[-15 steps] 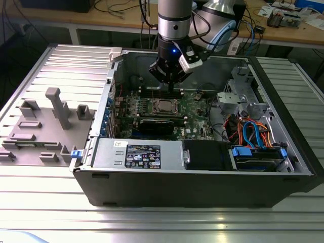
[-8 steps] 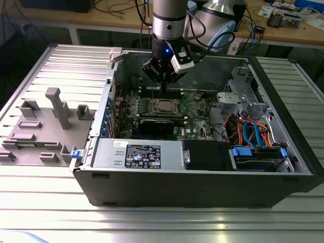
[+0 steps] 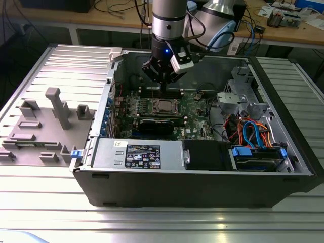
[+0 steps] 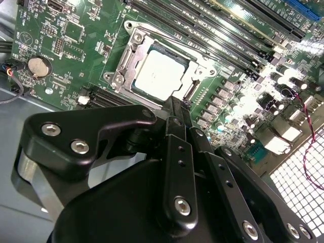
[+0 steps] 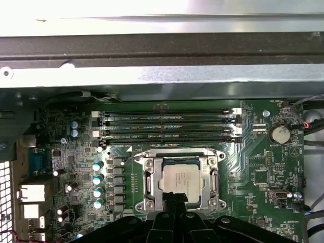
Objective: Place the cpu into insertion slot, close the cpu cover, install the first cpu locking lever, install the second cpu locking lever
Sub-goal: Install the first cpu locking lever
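Cpu (image 5: 178, 178) seated in insertion slot (image 5: 215, 180); hand (image 5: 174, 203), pinched closed, in the air above it.

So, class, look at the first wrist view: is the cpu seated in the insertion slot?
Yes, the cpu lies flat inside the insertion slot, ringed by its silver metal rim.

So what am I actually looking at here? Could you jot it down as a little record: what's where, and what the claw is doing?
setting: open computer case on a ribbed metal table, green motherboard inside
cpu: seated in the insertion slot, silver top showing
cpu cover: lying flat, framing the cpu
claw: shut, nothing seen in it, tips in the air above the slot and cpu
locking levers: cannot tell whether they are latched
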Robot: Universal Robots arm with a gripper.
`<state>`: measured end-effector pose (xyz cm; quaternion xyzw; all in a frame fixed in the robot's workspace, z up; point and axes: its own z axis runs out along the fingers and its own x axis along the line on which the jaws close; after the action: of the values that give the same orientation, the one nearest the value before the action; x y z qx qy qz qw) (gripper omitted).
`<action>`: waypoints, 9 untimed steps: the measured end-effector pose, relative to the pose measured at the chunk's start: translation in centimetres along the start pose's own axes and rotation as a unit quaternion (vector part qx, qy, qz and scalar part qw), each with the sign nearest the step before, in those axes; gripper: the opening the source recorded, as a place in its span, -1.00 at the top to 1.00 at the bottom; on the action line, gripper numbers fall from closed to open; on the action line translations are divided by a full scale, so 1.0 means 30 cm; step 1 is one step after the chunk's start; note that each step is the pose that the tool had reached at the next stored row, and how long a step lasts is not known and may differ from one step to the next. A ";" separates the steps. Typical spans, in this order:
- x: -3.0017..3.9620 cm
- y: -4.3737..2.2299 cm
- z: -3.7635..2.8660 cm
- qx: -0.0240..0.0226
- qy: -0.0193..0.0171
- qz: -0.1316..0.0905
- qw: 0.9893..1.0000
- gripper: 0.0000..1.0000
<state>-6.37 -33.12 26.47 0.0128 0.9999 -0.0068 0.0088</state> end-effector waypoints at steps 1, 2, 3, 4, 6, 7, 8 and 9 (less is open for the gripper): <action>0.001 0.000 0.000 0.000 0.000 0.000 1.000 0.79; 0.003 0.000 0.000 0.000 0.000 0.000 1.000 0.79; 0.004 0.000 0.000 0.000 0.000 0.000 1.000 0.79; 0.005 0.000 0.000 0.000 0.000 0.000 1.000 0.79; 0.007 0.000 0.000 0.000 0.000 0.000 1.000 0.79; 0.008 0.000 0.000 0.000 0.000 0.000 1.000 0.79; 0.009 0.000 0.000 0.000 0.000 0.000 1.000 0.79; 0.009 0.000 0.000 0.000 0.000 0.000 1.000 0.79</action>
<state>-6.65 -33.12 26.47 0.0127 0.9999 -0.0068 0.0088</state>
